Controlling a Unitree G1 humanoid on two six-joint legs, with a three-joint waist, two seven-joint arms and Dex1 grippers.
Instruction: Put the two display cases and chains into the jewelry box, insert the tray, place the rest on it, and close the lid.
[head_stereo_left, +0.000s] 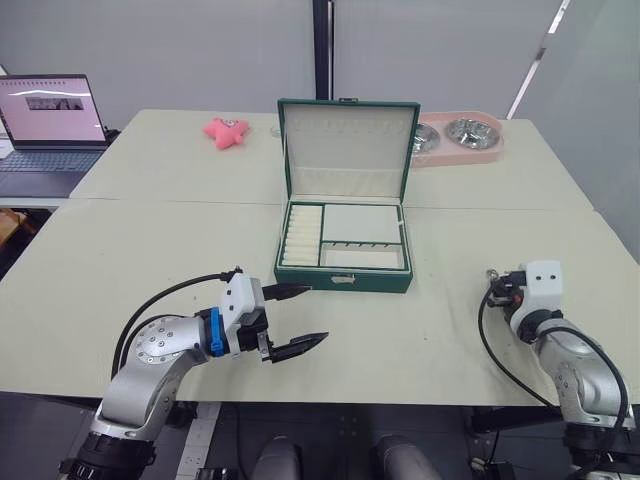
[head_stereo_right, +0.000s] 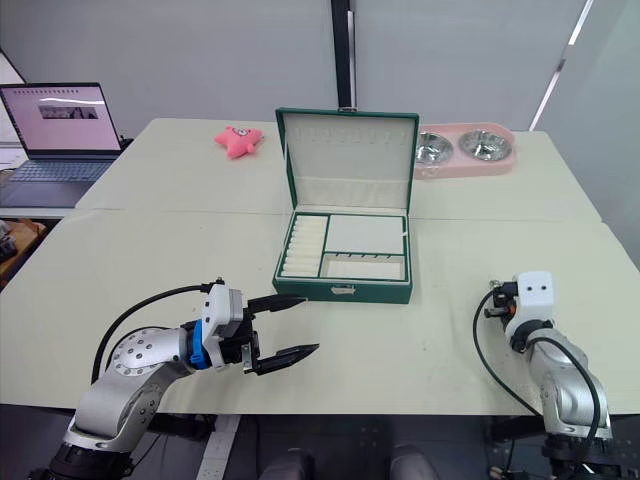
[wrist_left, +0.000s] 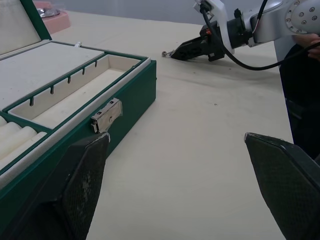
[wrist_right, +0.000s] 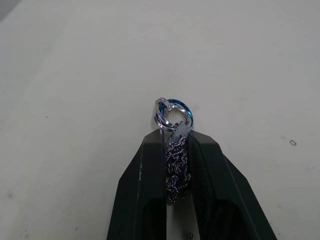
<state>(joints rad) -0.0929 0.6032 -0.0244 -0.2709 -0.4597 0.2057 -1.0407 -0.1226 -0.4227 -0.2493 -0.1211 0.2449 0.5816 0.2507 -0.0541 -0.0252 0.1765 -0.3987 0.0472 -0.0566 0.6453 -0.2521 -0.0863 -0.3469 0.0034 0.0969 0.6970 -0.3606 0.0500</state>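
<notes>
The lower end of the chain (wrist_right: 176, 167) is disappearing between the right gripper (wrist_right: 175, 145) fingers. The left edge is cutting off the laptop (head_stereo_left: 48, 125). The jewelry box (wrist_left: 75, 125) is running past the left wrist view's edge, hiding its far compartments.

Arms: silver metal is being shown, round at the joints, with small dark screws set in rings.
Left gripper (head_stereo_left: 296, 319): two long black pointed fingers are being carried on a white block; a bright blue ring is being worn behind it.
Finger pads (wrist_left: 82, 187): a fine woven black pattern is being shown.
Right gripper (wrist_right: 177, 150): black fingers; a white box is being carried on top.
Cables: a black cable is being looped beside each arm.
</notes>
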